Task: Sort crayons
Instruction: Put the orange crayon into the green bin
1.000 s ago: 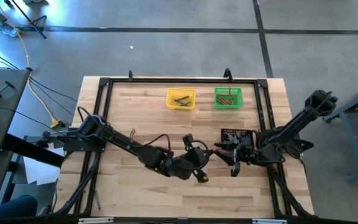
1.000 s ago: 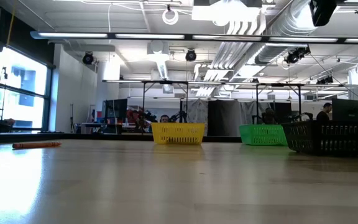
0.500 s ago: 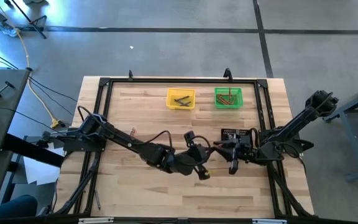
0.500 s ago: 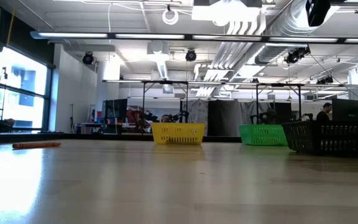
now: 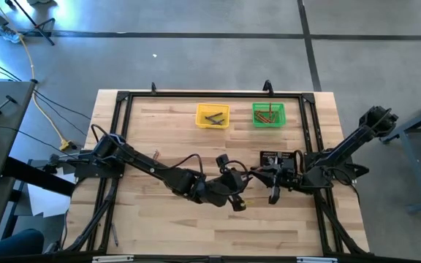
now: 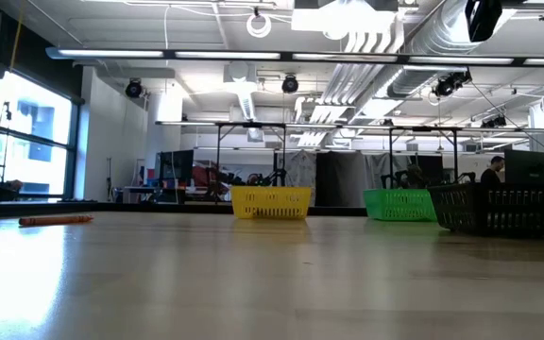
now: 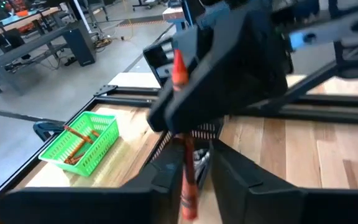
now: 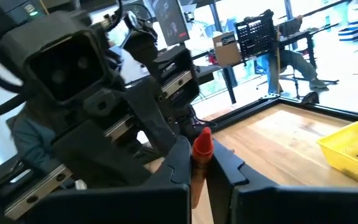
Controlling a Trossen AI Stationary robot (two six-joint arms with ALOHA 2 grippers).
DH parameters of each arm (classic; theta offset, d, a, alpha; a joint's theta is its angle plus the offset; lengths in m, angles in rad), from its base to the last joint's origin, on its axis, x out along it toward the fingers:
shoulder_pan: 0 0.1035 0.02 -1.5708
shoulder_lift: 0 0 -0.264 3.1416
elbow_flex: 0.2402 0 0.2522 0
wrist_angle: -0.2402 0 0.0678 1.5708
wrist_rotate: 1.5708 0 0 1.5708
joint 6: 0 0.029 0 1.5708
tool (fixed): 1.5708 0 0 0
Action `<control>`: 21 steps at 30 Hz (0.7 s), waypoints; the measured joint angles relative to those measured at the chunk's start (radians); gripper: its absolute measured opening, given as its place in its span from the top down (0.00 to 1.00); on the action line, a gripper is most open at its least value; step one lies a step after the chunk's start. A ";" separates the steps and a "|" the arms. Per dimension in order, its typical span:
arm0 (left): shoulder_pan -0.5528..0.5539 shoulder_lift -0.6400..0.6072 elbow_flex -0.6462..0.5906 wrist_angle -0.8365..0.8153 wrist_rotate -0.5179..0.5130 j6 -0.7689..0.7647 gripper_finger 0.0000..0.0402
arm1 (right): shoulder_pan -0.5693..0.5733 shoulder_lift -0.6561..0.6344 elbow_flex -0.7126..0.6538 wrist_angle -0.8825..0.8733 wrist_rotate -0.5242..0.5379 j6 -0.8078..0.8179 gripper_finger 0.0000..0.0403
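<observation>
An orange-red crayon stands about upright in the air over the table's middle, between my two grippers. My right gripper reaches in level from the table's right and is shut on it. My left gripper faces it from the left, open, its fingers on either side of the crayon's lower end. Another crayon lies flat on the table near the left side. The yellow bin holds dark crayons and the green bin holds orange-brown ones. My right gripper pinches the crayon between its two fingers just under its pointed top end. The fingers come level from the table's right and lie across the crayon. The crayon is upright and clear of the table, its tip above the fingers. My left gripper: I cannot tell whether a finger still touches the crayon's lower end.
A black ribbed tray sits just behind the grippers on the right side of the table. The two bins stand side by side at the far edge. A black frame runs round the tabletop. Bare wood lies along the near edge.
My right gripper has shut on the crayon that my left gripper held up and is now letting go; both arms have kept their places and the crayon has stayed upright in the air.
</observation>
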 joint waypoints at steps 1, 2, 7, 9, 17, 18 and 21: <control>-0.001 0.000 0.000 -0.014 0.000 0.000 0.80 | 0.000 0.000 0.000 -0.004 0.015 0.001 0.99; -0.001 0.000 0.000 -0.031 0.000 0.000 0.77 | 0.000 0.000 0.000 -0.007 0.031 0.000 0.99; -0.003 0.001 0.000 -0.129 0.010 -0.019 0.68 | -0.001 -0.017 0.000 -0.069 0.127 -0.009 0.99; -0.003 0.001 0.000 -0.172 0.009 -0.062 0.66 | -0.006 -0.046 0.000 -0.145 0.176 -0.006 0.99; -0.018 0.001 0.000 -0.272 0.041 -0.278 0.66 | -0.150 -0.285 0.000 -0.742 0.185 0.170 0.99; -0.023 0.001 0.000 -0.271 0.045 -0.290 0.66 | -0.191 -0.329 0.000 -0.860 0.165 0.222 0.99; -0.040 0.001 0.000 -0.265 0.045 -0.308 0.67 | -0.354 -0.454 0.000 -1.196 0.066 0.402 0.99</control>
